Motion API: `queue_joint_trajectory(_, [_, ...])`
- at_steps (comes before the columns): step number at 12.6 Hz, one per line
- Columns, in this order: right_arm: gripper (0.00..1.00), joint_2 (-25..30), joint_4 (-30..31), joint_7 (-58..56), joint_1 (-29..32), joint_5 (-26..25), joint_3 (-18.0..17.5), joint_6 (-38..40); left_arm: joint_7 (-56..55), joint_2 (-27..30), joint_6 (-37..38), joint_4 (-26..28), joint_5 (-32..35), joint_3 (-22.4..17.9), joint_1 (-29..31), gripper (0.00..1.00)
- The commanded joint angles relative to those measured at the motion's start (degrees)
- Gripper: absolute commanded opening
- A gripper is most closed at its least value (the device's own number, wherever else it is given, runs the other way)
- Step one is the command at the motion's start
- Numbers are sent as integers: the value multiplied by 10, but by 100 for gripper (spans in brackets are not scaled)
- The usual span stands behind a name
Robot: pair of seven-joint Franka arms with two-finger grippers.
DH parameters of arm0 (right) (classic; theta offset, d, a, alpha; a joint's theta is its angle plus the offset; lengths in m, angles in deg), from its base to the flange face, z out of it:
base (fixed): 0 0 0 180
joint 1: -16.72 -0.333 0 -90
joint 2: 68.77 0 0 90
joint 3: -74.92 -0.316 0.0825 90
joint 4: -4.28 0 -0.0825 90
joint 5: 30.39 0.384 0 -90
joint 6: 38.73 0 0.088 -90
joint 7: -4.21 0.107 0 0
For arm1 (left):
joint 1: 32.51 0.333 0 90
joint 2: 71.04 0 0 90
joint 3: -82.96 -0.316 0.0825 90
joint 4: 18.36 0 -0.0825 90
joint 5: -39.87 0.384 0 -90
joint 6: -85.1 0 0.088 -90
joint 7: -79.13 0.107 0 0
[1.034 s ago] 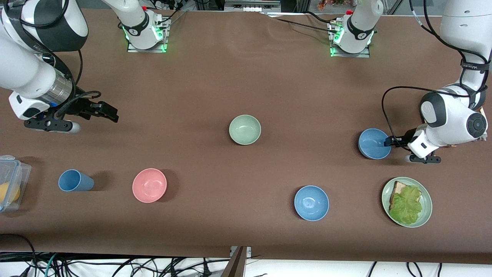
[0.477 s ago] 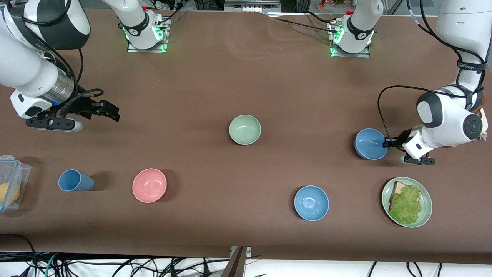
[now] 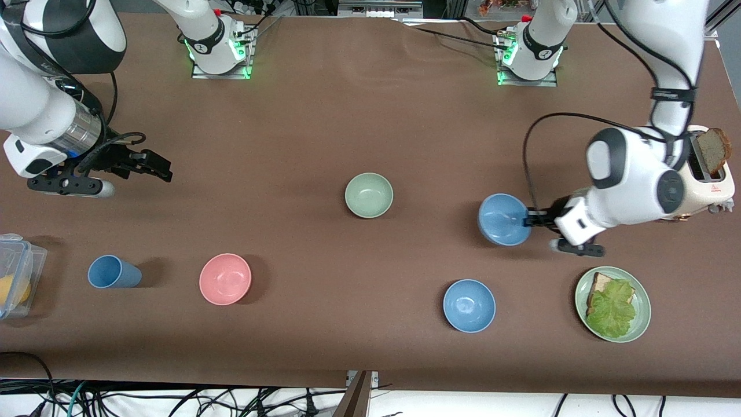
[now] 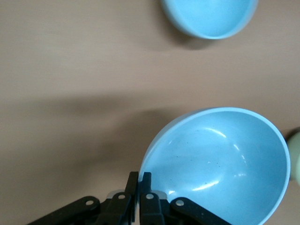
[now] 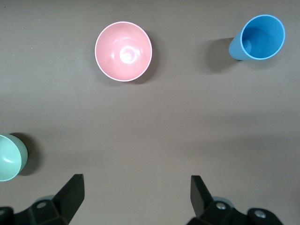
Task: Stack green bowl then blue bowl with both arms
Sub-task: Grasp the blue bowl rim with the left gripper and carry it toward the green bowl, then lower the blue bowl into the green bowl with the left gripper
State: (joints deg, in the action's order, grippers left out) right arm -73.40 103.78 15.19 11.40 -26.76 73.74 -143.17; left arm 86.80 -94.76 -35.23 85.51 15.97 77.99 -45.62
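now the left gripper (image 3: pixel 529 220) pinches the blue bowl (image 3: pixel 502 220) by its rim.

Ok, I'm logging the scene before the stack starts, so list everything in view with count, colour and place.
green bowl: 1, pale green, mid-table
blue bowl: 1, steel blue, gripped at its rim
second blue bowl: 1, brighter blue, nearer the camera
pink bowl: 1, beside the cup
cup: 1, blue
plate: 1, green, bread and lettuce
toaster: 1, cream, bread inside
box: 1, clear, table edge
left claw: shut on the blue bowl
right claw: open, waiting
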Motion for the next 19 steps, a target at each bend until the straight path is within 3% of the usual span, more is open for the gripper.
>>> queue_joint_trajectory(1, [100, 15, 4, -8, 7, -5, -1, 12, -123, -25, 6, -59, -12, -10, -81, 0])
queue_joint_trajectory(7, [100, 12, 4, -2, 4, -4, -5, 6, -302, -93, 5, -129, -6, -11, -217, 0])
queue_joint_trajectory(18, [100, 7, 8, -1, 3, -4, -7, -8, -333, -121, -32, -127, -6, -10, -281, 0])
queue_joint_trajectory(19, [100, 7, 8, -2, 3, -5, -7, -8, -333, -122, -32, -127, -7, -10, -281, 8])
